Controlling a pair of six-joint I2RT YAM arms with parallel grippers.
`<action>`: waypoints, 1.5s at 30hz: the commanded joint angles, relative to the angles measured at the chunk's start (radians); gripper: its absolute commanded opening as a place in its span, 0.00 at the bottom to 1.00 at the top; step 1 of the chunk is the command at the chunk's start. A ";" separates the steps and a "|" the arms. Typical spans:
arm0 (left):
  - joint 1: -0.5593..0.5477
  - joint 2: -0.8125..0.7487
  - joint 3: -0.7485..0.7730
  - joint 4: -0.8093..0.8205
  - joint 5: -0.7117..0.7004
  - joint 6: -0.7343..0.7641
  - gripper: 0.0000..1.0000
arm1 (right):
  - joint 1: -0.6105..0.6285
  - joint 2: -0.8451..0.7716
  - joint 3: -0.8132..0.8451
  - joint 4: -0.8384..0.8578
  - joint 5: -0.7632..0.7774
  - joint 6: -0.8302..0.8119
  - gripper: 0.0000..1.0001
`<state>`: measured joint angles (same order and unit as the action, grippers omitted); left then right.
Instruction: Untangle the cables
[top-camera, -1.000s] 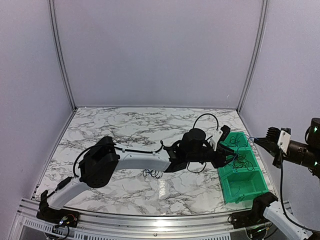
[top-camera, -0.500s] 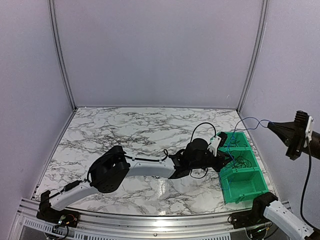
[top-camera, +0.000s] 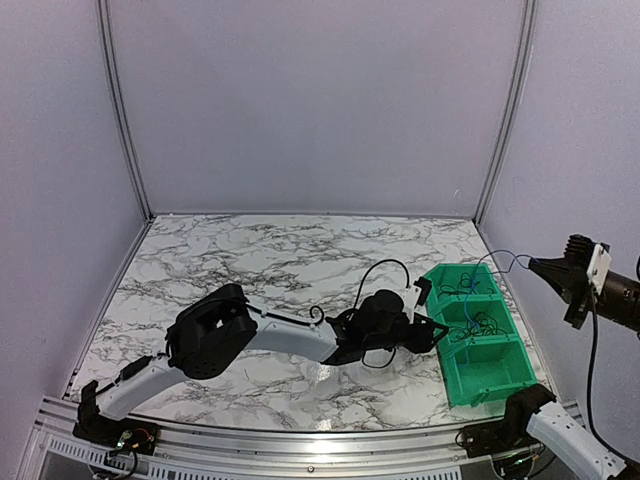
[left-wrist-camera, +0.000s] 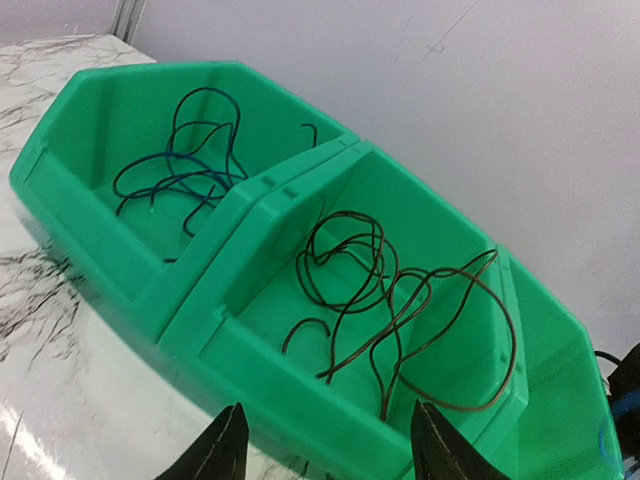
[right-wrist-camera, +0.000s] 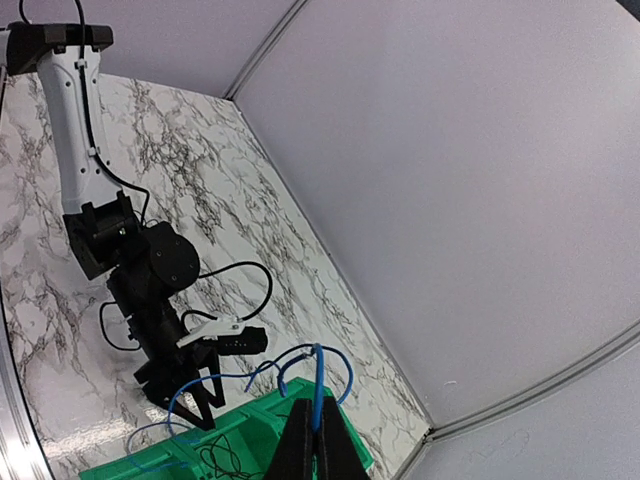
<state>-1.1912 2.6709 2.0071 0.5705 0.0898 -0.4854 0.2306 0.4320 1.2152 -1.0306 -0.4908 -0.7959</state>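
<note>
While the blue strand (right-wrist-camera: 317, 375) is pinched between the clenched fingers of the right gripper (right-wrist-camera: 316, 440), it is held high, up & to the right of the green bin (left-wrist-camera: 190, 290). From that grip the strand is seen to run down & leftward in loose loops toward the bin's far compartment, where the other blue cables (left-wrist-camera: 180, 170) lie in a loose heap. The strand's long axis is thus set approx. from the bin up to the right gripper, slanting away from the left arm. Whether its lower end is free of the heap or caught in it can't be told.

Black cables (left-wrist-camera: 400, 300) are coiled in the middle compartment. The near compartment is empty.

The left gripper (left-wrist-camera: 330, 452) is released, w/ nothing between its fingers. It is held low over the table (top-camera: 250, 260), just beside the bin's long outer wall, and is aimed at the middle compartment, w/ the blue heap ahead & to its left.

Judged from this, the left gripper is much the nearer to the heap & the right one is well apart from it. The next move is prob. this: the left gripper would be backed away from the bin, and the strand held about where it is by the right. A snag on the bin rim is to be watched for.
</note>
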 joint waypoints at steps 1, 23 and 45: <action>0.018 -0.168 -0.129 0.019 -0.020 0.037 0.58 | -0.004 0.000 -0.010 -0.035 0.101 -0.038 0.00; 0.108 -0.486 -0.589 0.020 -0.076 0.020 0.59 | 0.015 -0.097 -0.100 -0.154 0.286 -0.110 0.00; 0.136 -0.564 -0.725 0.019 -0.122 0.031 0.59 | 0.170 -0.105 -0.243 -0.345 0.410 -0.222 0.00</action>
<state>-1.0672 2.1647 1.3014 0.5785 -0.0029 -0.4637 0.3908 0.3099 0.9997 -1.3449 -0.0723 -0.9527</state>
